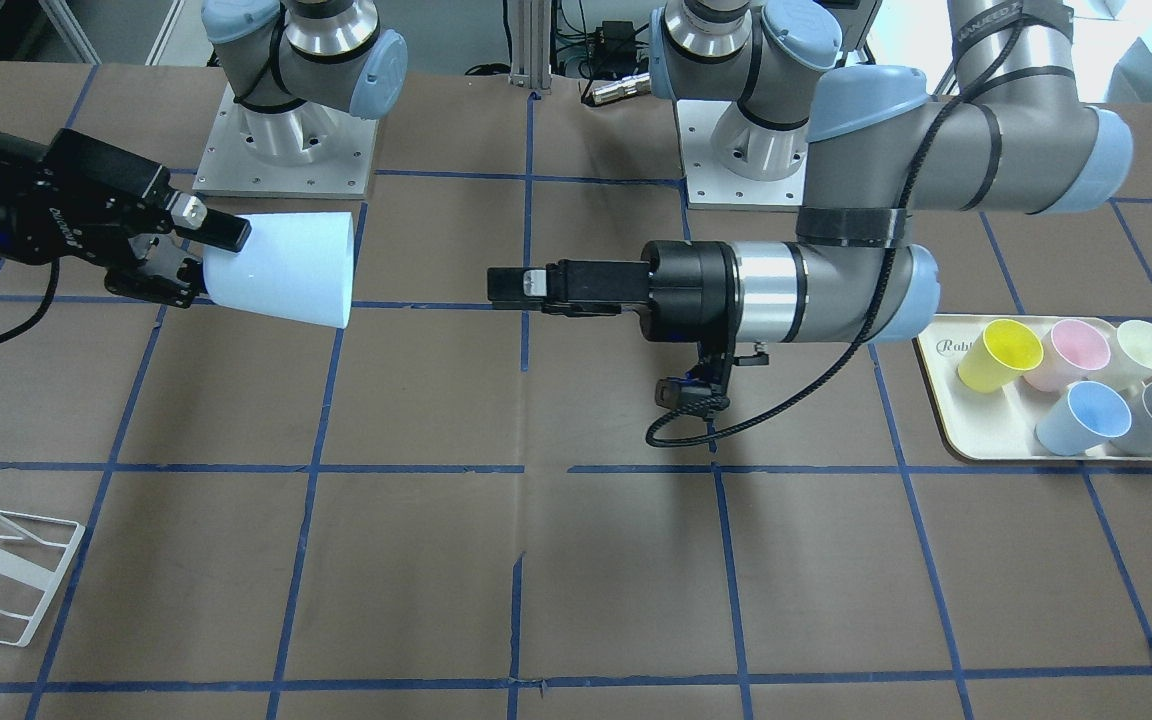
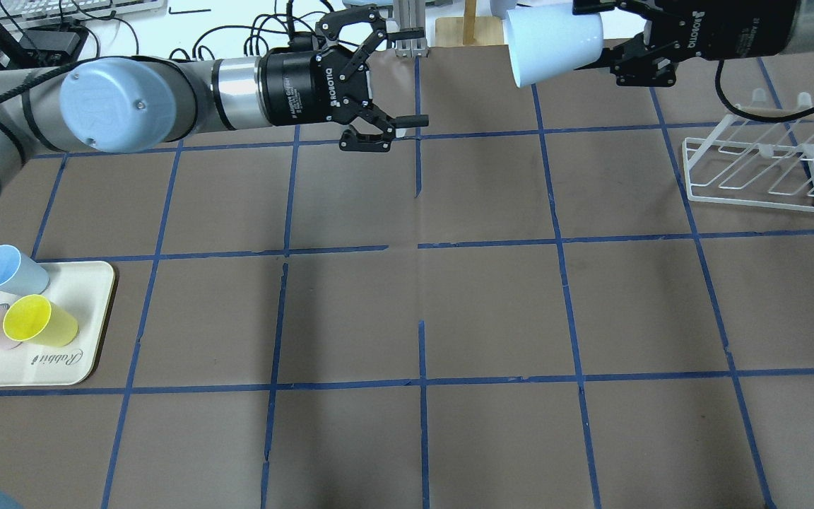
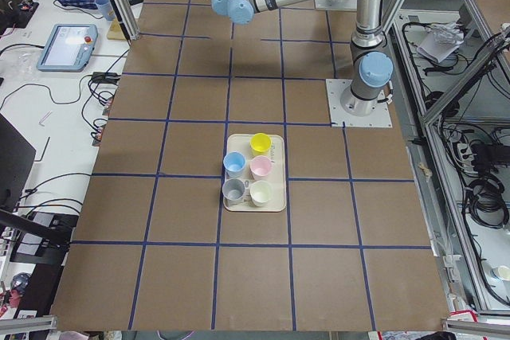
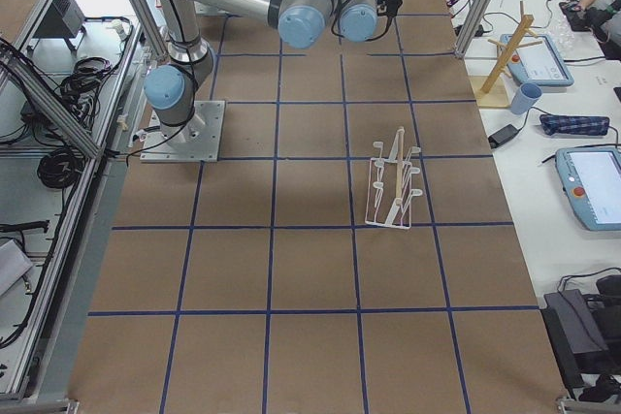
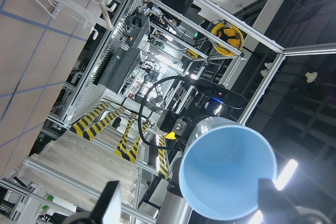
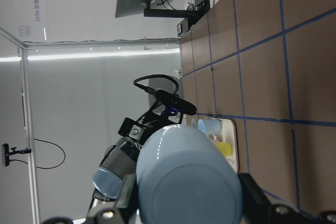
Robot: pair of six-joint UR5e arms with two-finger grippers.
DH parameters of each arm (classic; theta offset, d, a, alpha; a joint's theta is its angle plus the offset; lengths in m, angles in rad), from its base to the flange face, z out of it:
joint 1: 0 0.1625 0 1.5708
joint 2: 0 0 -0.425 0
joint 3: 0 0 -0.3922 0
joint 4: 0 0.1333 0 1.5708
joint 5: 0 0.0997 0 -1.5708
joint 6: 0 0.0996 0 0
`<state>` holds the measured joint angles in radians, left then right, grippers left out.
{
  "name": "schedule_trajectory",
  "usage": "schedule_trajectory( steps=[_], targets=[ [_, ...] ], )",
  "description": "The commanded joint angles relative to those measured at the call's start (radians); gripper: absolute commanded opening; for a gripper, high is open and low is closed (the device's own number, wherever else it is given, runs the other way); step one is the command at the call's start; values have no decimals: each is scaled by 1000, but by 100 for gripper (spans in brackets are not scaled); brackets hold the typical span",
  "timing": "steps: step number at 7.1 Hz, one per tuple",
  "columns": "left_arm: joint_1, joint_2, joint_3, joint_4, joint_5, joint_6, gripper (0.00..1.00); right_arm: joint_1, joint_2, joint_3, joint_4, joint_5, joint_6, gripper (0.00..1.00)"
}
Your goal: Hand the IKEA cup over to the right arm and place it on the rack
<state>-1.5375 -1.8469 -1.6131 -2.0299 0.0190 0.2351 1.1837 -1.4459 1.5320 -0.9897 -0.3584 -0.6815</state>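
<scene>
IKEA cup (image 1: 286, 268) was held sideways in the air.
The right gripper (image 1: 202, 255) squeezed its bottom end; the left gripper (image 2: 414, 76) was wide open and held nothing.

R gripper (image 2: 605, 35) clamps IKEA cup (image 2: 552, 44), L gripper (image 2: 414, 77) spread

Front, overhead views oppose across table (image 2: 485, 311) — close wrist views, seemingly rolled sideways, share IKEA cup (image 5: 226, 174).

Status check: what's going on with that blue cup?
Right gripper shut on blue cup, sideways, midair. Left gripper open, empty. Rack bare; nothing between it and cup.
</scene>
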Motion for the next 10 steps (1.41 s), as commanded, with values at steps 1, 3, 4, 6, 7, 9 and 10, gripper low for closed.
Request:
schedule_trajectory(
  steps=[1, 3, 4, 6, 7, 9, 10],
  targets=[
    [112, 9, 18, 17, 211, -48, 100, -53, 1, 4, -247, -286, 86, 20],
    [145, 9, 18, 301, 598, -183, 100, -53, -1, -1, -520, -674, 161, 17],
    [137, 12, 16, 450, 739, -298, 100, -53, -2, 0, -602, -824, 161, 15],
    [128, 44, 18, 503, 1028, -301, 100, -53, 13, 13, -775, -1047, 160, 12],
    [126, 66, 25, 525, 1170, -301, 100, -52, 48, 13, -872, -1129, 152, 11],
    [119, 116, 27, 533, 1400, -295, 100, -53, 104, 16, -945, -1189, 148, 11],
    [90, 156, 21, 531, 1459, -292, 100, -53, 119, 16, -980, -1192, 146, 11]
  ],
)
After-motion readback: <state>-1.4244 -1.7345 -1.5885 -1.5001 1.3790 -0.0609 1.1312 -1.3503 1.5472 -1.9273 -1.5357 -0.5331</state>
